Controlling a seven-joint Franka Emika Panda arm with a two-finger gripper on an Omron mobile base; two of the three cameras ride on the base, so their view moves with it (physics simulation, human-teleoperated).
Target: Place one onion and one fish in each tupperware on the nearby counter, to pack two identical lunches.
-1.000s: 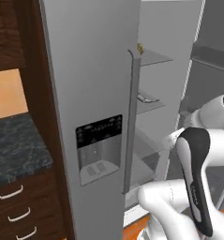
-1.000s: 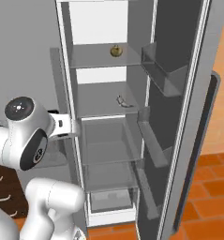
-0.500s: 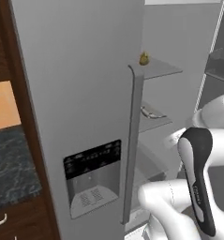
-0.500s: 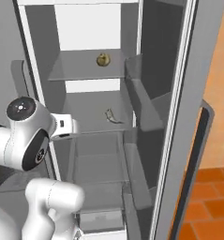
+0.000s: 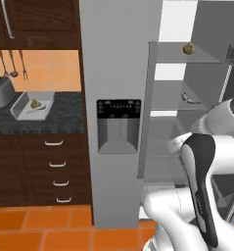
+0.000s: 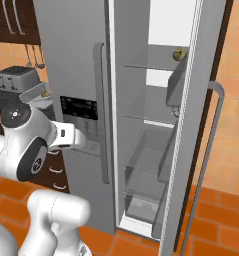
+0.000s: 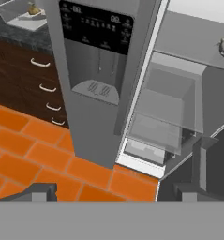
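Observation:
A clear tupperware (image 5: 33, 106) stands on the dark marbled counter (image 5: 64, 120) left of the fridge, with an onion (image 5: 35, 103) and a fish in it. The hand view has the same tupperware (image 7: 22, 13) at its top left. In the open fridge, another onion (image 5: 188, 48) sits on the top glass shelf and a fish (image 5: 189, 98) lies on the shelf below. The right base view shows that onion (image 6: 179, 53) too. My gripper (image 7: 116, 194) is open and empty, pointing down at the floor before the fridge, far from both.
The closed fridge door with its dispenser (image 5: 118, 125) stands between the counter and the open shelves. A toaster (image 5: 1, 93) sits at the counter's left. Dark drawers (image 5: 55, 166) run below. The open right door (image 6: 206, 150) swings out over the orange tile floor (image 7: 33, 154).
The whole picture has shifted: the base has moved, the fridge looks farther off, and the counter with the tupperware has come into view. The arm holds its pose and the gripper stays open.

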